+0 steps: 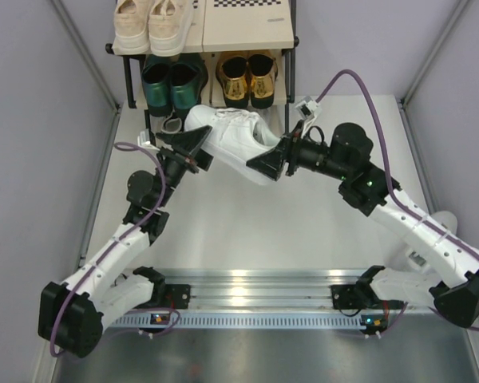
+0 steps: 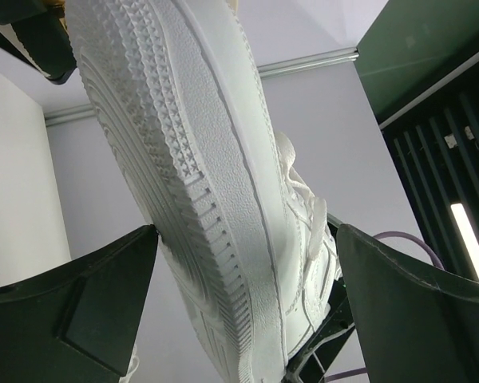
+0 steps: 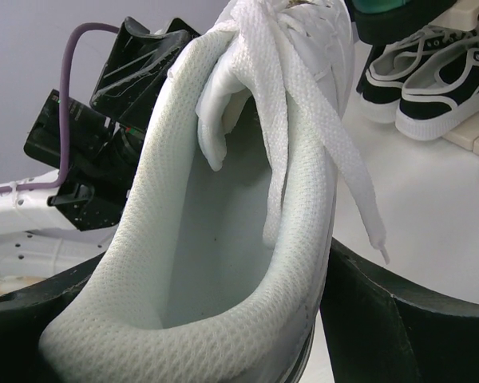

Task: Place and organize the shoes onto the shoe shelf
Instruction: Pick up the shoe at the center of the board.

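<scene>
A white lace-up shoe (image 1: 231,136) hangs tilted in the air in front of the shoe shelf (image 1: 247,36). My right gripper (image 1: 275,161) is shut on its heel; the padded collar (image 3: 223,263) fills the gap between the fingers (image 3: 383,319). My left gripper (image 1: 196,150) is open around the toe. One finger (image 2: 104,295) rests against the sole (image 2: 191,175); the other stands just off the laced upper. Beige sneakers (image 1: 152,24) sit on the top board. Green loafers (image 1: 172,84) and gold loafers (image 1: 247,76) sit below. Black-and-white sneakers (image 3: 439,80) stand lowest.
Grey walls close in the white table (image 1: 247,223) on the left and right. An aluminium rail (image 1: 255,287) with the arm bases runs along the near edge. A white object (image 1: 447,219) shows partly behind my right arm.
</scene>
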